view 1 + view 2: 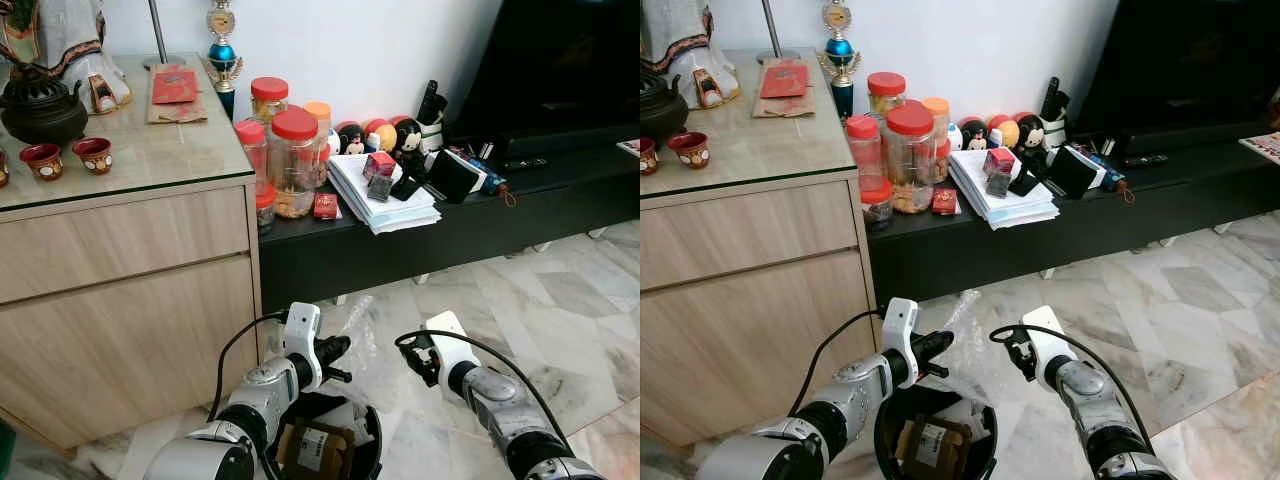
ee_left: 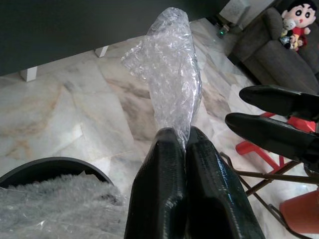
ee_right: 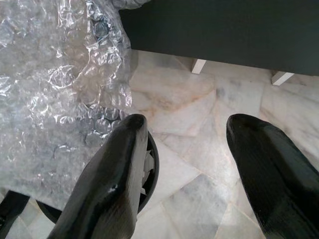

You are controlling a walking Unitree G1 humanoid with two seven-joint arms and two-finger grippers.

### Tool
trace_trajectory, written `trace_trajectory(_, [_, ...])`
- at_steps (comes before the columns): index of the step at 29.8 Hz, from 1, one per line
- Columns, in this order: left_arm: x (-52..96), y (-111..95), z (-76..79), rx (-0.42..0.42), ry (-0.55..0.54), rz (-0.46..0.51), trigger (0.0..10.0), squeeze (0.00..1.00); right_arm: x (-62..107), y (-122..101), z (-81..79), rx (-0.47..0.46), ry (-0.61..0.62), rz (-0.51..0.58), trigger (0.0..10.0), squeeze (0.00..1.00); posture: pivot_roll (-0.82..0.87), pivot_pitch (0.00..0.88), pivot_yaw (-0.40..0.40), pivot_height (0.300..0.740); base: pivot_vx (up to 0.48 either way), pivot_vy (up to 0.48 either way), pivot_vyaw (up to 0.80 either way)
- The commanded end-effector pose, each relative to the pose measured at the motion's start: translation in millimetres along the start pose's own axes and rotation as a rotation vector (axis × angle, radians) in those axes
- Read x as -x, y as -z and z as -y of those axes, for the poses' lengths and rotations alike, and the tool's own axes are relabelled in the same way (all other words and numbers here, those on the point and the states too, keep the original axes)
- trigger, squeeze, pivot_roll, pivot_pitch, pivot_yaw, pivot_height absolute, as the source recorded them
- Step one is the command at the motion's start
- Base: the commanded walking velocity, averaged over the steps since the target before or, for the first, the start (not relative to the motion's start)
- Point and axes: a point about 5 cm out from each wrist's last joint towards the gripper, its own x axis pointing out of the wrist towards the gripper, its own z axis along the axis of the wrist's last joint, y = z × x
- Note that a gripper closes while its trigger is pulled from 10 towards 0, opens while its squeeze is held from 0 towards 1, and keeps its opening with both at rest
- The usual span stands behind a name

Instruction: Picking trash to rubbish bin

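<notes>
bubble wrap (image 2: 169, 74) | clear, crumpled, upright | above black bin (image 1: 883, 432)

Even, bright indoor light; head views sharp; glare on glass cabinet top (image 1: 150, 150); wrist views soft.

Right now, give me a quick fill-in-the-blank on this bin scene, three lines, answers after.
1. The left gripper is shut on a sheet of ____ wrap.
2. The right gripper hovers with its fingers ____.
3. The rubbish bin under the grippers is coloured ____.

Answers: bubble; open; black
</notes>
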Motion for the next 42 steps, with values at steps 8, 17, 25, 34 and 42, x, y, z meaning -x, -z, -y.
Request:
trace_trajectory(8, [-13.7, 7.8, 31.2, 0.025, 0.089, -0.009, 10.0, 0.0, -1.1, -16.1, 5.0, -0.004, 0.031, 0.075, 10.0, 0.0, 0.11, 0.0, -0.109, 0.74, 0.0, 0.0, 0.0])
trace_trajectory(17, [-12.6, 8.5, 29.5, 0.023, 0.087, -0.012, 10.0, 0.0, -2.1, -14.7, 1.2, -0.001, 0.023, 0.069, 10.0, 0.0, 0.12, 0.0, -0.108, 0.74, 0.0, 0.0, 0.0])
trace_trajectory(25, [-12.6, 9.0, 29.9, 0.03, 0.096, -0.018, 10.0, 1.0, -1.7, -14.0, 1.6, -0.001, 0.026, 0.068, 10.0, 0.0, 0.12, 0.002, -0.107, 0.74, 0.0, 0.0, 0.0])
trace_trajectory(34, [-12.7, 10.8, 31.4, 0.034, 0.105, -0.025, 10.0, 1.0, -2.3, -14.3, 0.3, -0.001, 0.025, 0.07, 10.0, 0.0, 0.11, 0.007, -0.104, 0.74, 0.0, 0.0, 0.0])
trace_trajectory(42, [-12.1, 11.7, 30.5, 0.039, 0.105, -0.029, 10.0, 1.0, -2.3, -14.1, 0.3, -0.003, 0.028, 0.07, 10.0, 0.0, 0.11, 0.007, -0.104, 0.74, 0.0, 0.0, 0.0])
